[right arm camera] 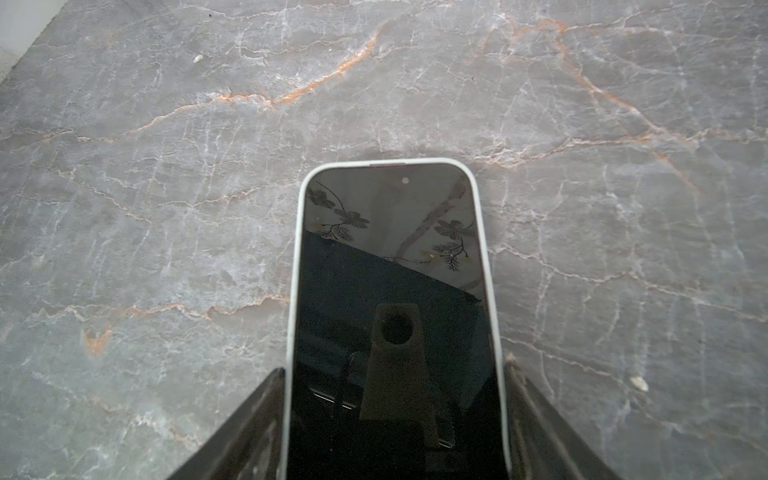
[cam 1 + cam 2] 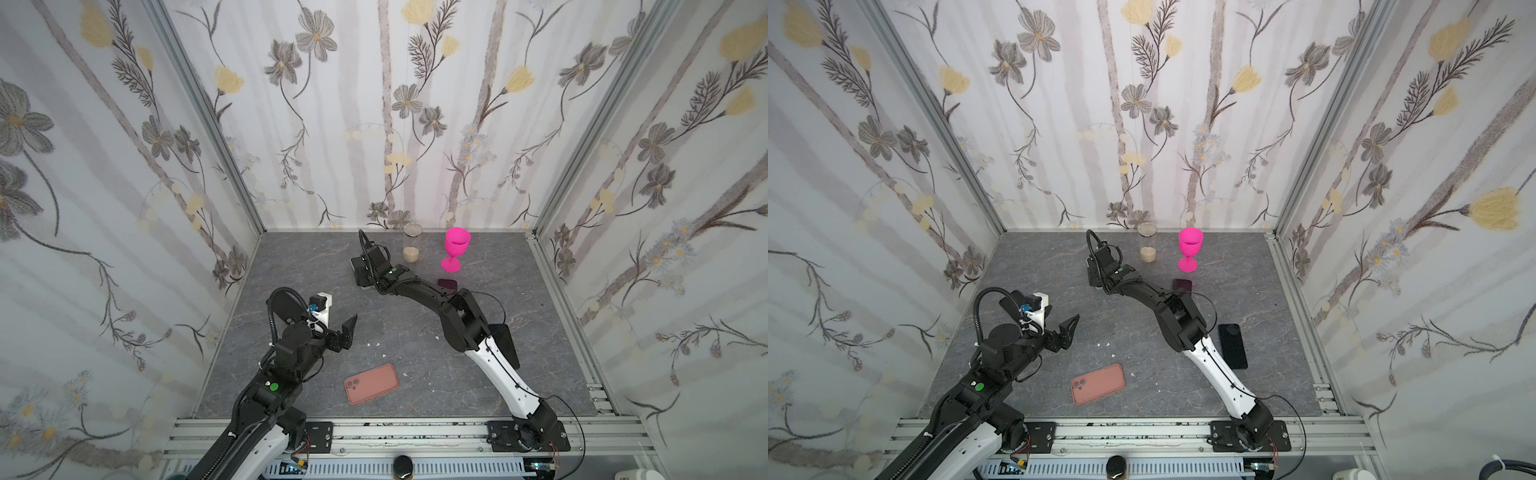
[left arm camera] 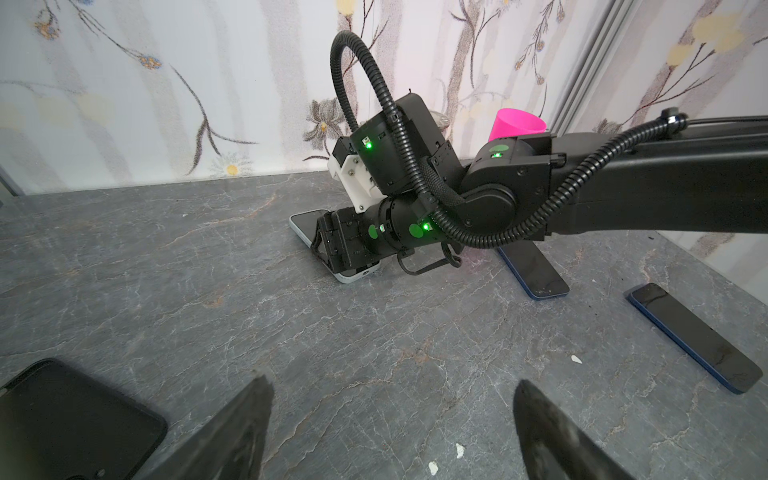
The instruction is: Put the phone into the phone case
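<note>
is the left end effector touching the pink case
Apart. In both top views a stretch of bare table separates the left end effector from the case.

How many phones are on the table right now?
3: a white-edged phone between the right gripper's fingers, a blue phone under the right arm, a dark phone right of that arm. The black slab by the left arm may be another.

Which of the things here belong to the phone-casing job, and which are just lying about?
Job: white-edged phone, salmon phone case, right claw closed on that phone.
Lying about: pink goblet, glass jar, near dark phone, far dark phone.
</note>
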### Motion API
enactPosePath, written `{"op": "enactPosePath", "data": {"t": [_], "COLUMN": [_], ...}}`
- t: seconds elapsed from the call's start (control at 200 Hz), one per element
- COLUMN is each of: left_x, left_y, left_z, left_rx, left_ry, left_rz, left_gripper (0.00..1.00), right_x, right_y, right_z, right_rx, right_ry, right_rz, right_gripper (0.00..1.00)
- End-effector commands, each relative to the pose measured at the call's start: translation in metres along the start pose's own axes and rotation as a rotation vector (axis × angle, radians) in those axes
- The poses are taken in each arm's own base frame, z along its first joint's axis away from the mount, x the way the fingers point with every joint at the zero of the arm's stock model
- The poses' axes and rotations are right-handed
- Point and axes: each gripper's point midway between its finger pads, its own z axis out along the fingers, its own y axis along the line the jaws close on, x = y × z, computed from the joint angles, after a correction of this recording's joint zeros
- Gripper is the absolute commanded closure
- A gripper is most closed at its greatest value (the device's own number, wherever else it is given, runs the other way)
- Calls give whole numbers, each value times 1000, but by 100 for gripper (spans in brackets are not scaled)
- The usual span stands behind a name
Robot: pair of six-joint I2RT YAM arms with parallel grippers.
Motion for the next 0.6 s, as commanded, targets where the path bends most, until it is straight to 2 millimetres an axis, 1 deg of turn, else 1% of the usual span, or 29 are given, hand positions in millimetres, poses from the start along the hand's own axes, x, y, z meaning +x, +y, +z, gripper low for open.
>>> {"op": "enactPosePath", "data": {"t": [0.0,0.085,0.135,0.18,0.25,0.35,0.43,0.515,0.595], "left_x": [-7,-6,-8,-8,-8,-9,-8,-9,-9], "left_y": [0,1,1,2,2,3,5,5,6], "left_z": [-1,-1,-1,-1,-2,-3,-3,-3,-2], "left_rx": [-5,-7,-9,-11,-14,-18,-27,-33,-36], "left_ry": [-28,-28,-31,-31,-34,-37,-37,-36,-35], "left_rz": [3,5,4,5,7,8,9,11,13], "left_gripper": [10,10,10,10,10,10,10,11,11], "right_x": [31,22,15,11,3,-10,-24,-44,-67], "right_y": [1,6,8,10,13,18,24,29,32], "right_z": [-3,-10,-14,-17,-23,-32,-43,-60,-82], "right_rx": [-21,-36,-39,-46,-55,-67,-85,-93,-85], "right_ry": [135,119,107,99,81,53,26,-16,-65], "right_rz": [28,12,6,0,-3,-4,0,6,11], "right_gripper": [25,23,20,15,12,13,14,15,17]}}
